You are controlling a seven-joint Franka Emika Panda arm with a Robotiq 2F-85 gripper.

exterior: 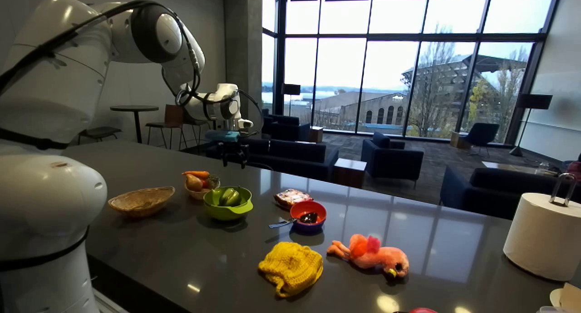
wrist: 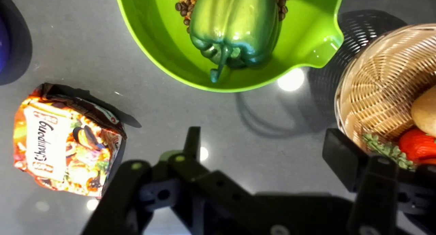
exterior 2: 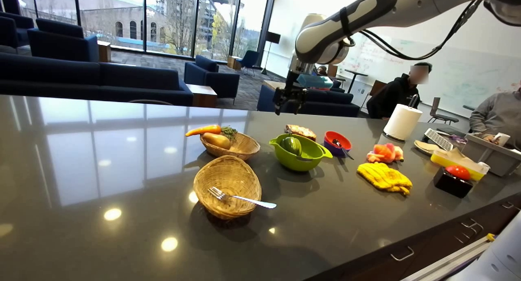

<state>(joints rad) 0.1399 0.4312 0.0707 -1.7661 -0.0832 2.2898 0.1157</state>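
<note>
My gripper [wrist: 262, 139] stands open over the dark counter, with bare counter showing between its fingers. In both exterior views the gripper [exterior: 234, 161] [exterior 2: 288, 106] hangs well above the surface and touches nothing. In the wrist view, a lime-green bowl [wrist: 299, 41] lies ahead, holding a green bell pepper [wrist: 235, 27] on brown beans. Left of the jaws is an orange noodle packet [wrist: 68, 146] with "Champong" on it. Beyond the right finger, a wicker basket [wrist: 378, 85] carries vegetables, partly hidden; its carrot [exterior 2: 203, 130] shows in an exterior view.
A wicker basket [exterior 2: 228, 167] with a fork [exterior 2: 260, 202] in it sits nearer the robot's base. Farther along are a red and purple bowl [exterior: 308, 227] with a spoon, a yellow knit cloth [exterior: 292, 267], a pink plush bird [exterior: 376, 257] and a paper towel roll [exterior: 542, 236].
</note>
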